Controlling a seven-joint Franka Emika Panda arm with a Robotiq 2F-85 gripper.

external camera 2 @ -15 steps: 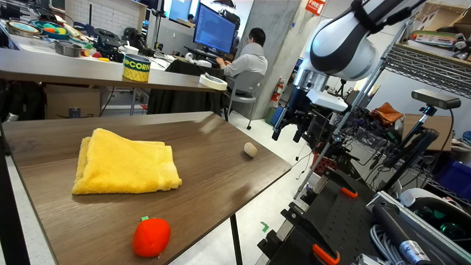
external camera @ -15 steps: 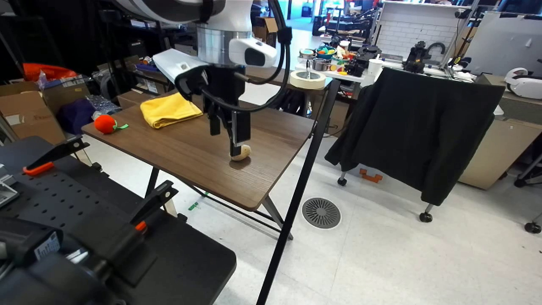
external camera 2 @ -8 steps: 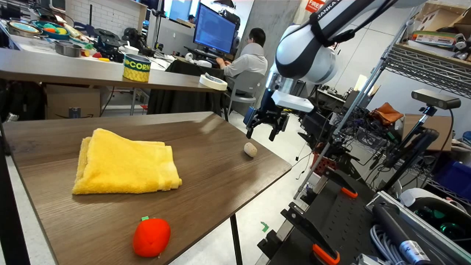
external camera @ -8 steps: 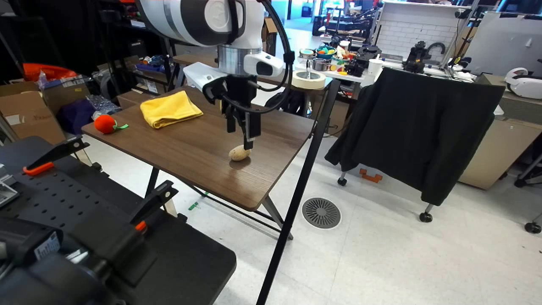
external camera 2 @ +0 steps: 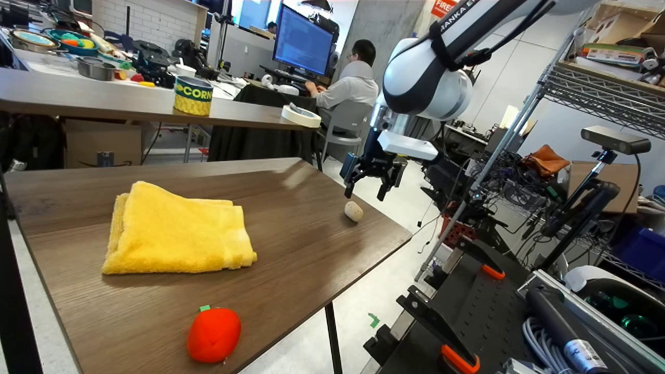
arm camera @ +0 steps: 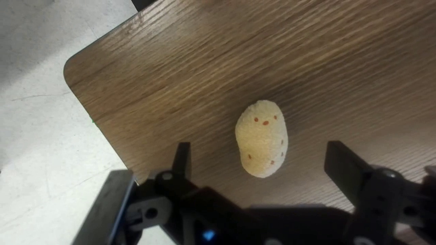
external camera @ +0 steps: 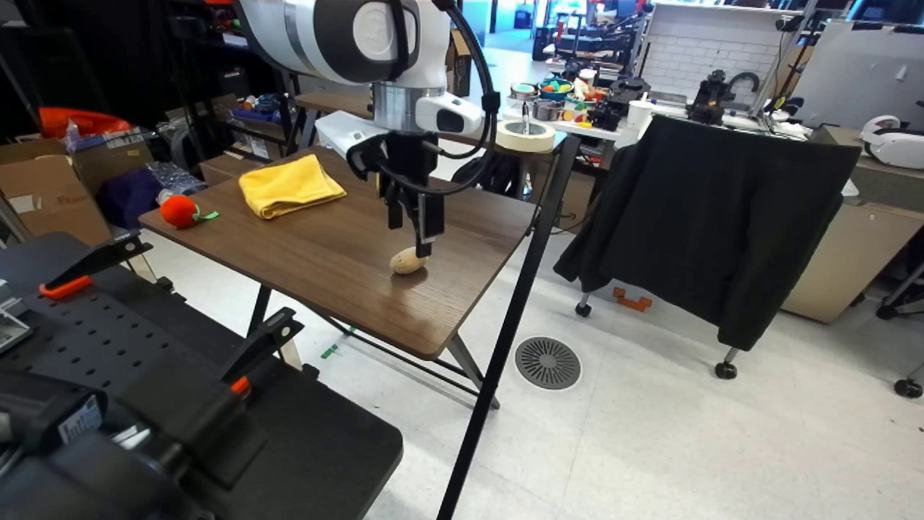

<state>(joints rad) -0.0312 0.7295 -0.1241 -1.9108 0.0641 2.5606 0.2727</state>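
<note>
- wrist view: gripper [arm camera: 259, 149] spread super wide above toy potato [arm camera: 261, 140]
- in an exterior view: potato's near one tabletop [external camera: 325, 253] corner, tomato-like toy [external camera: 177, 211] by another
- in an exterior view: yellow towel [external camera 2: 179, 231] kinda near tabletop's left edge

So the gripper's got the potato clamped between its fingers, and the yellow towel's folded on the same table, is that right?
Not quite: the gripper isn't clamping the potato. The wrist view shows its fingers spread open, with gaps either side of the potato on the table. The yellow towel is indeed folded there.
</note>
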